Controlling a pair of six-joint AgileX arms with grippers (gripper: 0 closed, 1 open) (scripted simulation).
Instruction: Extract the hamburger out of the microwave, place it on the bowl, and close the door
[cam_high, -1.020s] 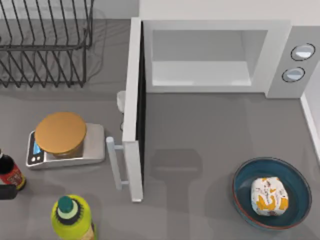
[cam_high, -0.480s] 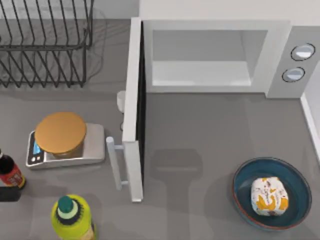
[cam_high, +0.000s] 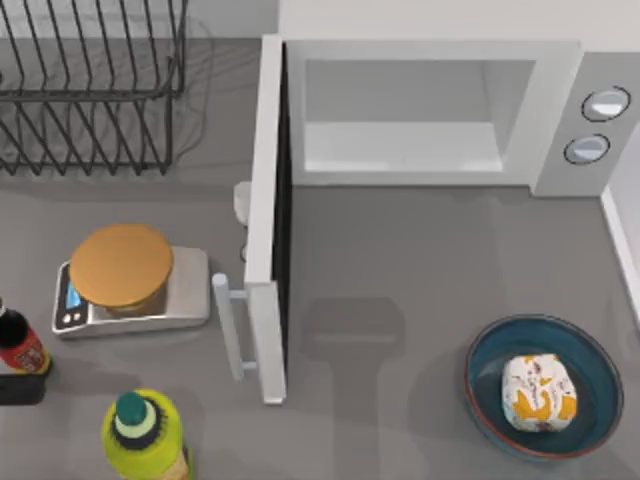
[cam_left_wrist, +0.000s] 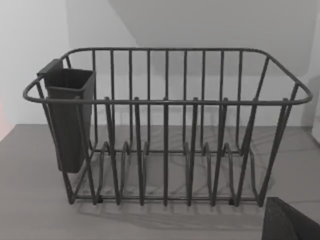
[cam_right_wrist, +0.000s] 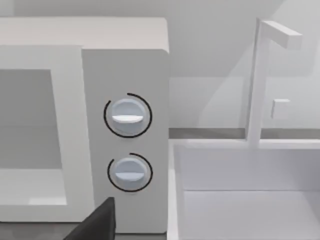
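Note:
The hamburger (cam_high: 539, 391), wrapped in white paper with orange print, lies inside the dark blue bowl (cam_high: 490, 400) at the table's front right. The white microwave (cam_high: 560, 110) stands at the back with its cavity (cam_high: 400, 130) bare; its two knobs (cam_right_wrist: 127, 116) face the right wrist view. The door (cam_high: 265, 230) stands swung wide open, its bar handle (cam_high: 228, 325) pointing left. A dark tip of my left gripper (cam_high: 18, 390) pokes in at the table's left edge, near the bottles. A dark part of my right gripper (cam_right_wrist: 97, 225) shows before the microwave's knob panel.
A black wire dish rack (cam_high: 90, 90) (cam_left_wrist: 165, 130) fills the back left. A silver scale (cam_high: 185, 290) with an orange-brown disc sits left of the door. A red-labelled bottle (cam_high: 18, 345) and a green bottle (cam_high: 145, 435) stand front left. A white basin (cam_right_wrist: 245, 190) adjoins the microwave's right.
The dark tip of my left gripper has crept slightly farther in at the table's left edge. The hamburger, bowl and door have not moved.

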